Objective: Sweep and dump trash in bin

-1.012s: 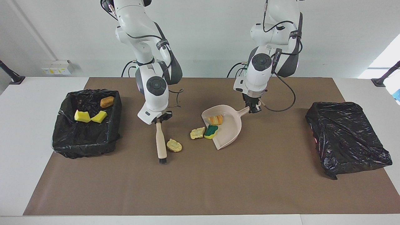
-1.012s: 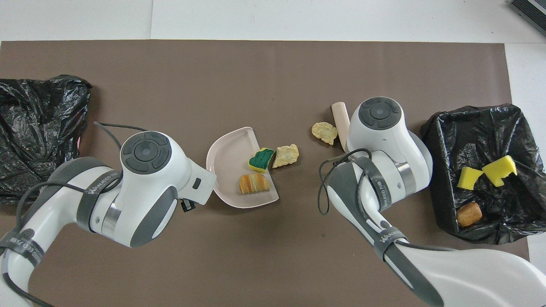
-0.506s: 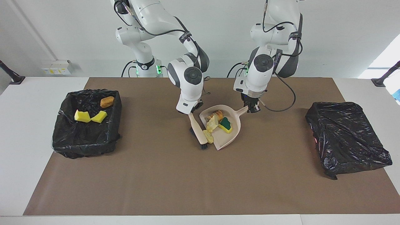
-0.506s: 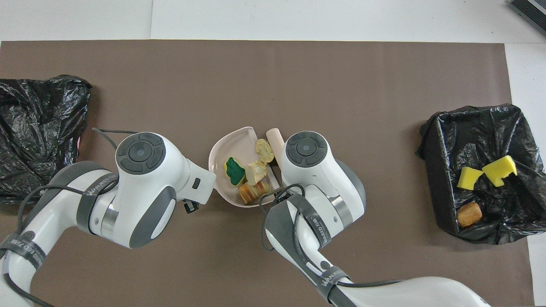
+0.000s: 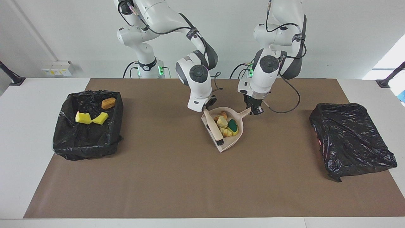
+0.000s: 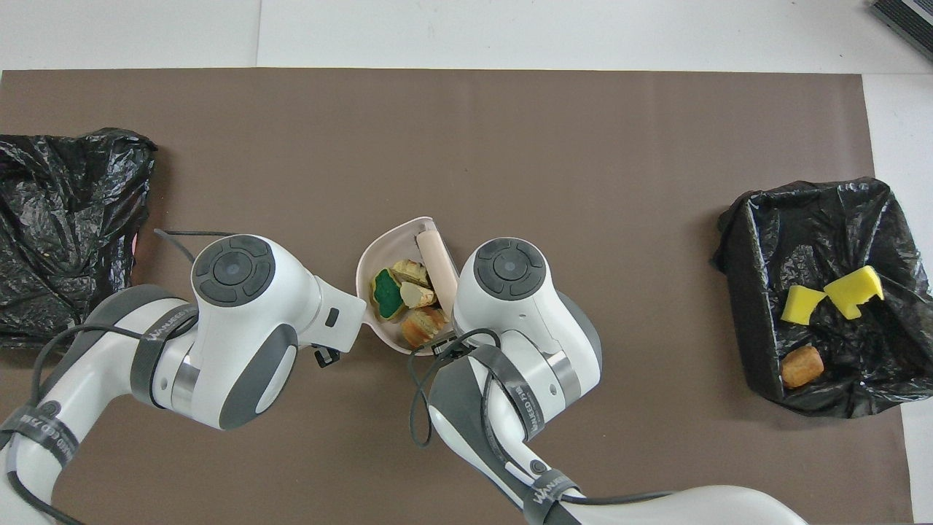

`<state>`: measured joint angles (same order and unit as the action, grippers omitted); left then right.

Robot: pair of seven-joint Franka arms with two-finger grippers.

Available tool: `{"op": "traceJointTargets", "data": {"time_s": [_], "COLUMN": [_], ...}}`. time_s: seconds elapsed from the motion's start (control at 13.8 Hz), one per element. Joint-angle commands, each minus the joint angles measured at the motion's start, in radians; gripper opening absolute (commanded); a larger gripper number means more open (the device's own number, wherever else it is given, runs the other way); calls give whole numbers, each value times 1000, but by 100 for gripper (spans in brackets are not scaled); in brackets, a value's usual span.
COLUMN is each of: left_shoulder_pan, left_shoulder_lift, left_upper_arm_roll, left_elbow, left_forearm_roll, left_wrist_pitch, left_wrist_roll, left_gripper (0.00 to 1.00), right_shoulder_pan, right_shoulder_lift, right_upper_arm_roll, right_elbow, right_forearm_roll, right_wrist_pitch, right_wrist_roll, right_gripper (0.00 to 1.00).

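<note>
The right gripper [image 5: 206, 108], jaws clamped on the brush [image 5: 214, 127], pins four scraps [image 5: 226, 125] inside the dustpan [image 5: 238, 134], which the left gripper [image 5: 254, 109] grips by its handle at mid-bench; three scraps [image 5: 91, 116] lie in the bin [image 5: 65, 145].

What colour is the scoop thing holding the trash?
The dustpan is pale beige-pink, clearest in the facing view.

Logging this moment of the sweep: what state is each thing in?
dustpan: on the mat, four scraps inside
brush: held inside the pan, along its edge
open bin: holds three scraps
left gripper: shut on dustpan handle
right gripper: shut on brush handle
</note>
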<state>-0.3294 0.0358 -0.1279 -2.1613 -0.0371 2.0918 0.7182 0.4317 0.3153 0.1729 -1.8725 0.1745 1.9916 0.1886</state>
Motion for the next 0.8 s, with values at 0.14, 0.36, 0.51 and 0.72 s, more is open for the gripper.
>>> {"op": "traceJointTargets", "data": {"time_s": [0.14, 0.36, 0.51, 0.72], "left_shoulder_pan": [38, 71, 93, 141], "left_shoulder_lift": [-24, -33, -56, -111], "left_upper_arm_roll": [1, -1, -1, 4], "left_elbow": [-25, -17, -5, 14], "left_forearm_roll": [-52, -83, -90, -92], "left_wrist_pitch": [56, 57, 47, -1], "left_wrist_roll": [3, 24, 50, 101], "left_gripper": [0, 0, 0, 0], "right_shoulder_pan": [-105, -99, -76, -1], "right_shoulder_lift": [-79, -130, -145, -192], "right_upper_arm_roll": [2, 5, 13, 13], "right_elbow": [-4, -4, -8, -66], "right_forearm_roll": [-22, -156, -165, -146], "right_wrist_pitch": [-128, -177, -180, -159], "right_wrist_roll": [-12, 55, 182, 303], "right_gripper": [0, 0, 0, 0]}}
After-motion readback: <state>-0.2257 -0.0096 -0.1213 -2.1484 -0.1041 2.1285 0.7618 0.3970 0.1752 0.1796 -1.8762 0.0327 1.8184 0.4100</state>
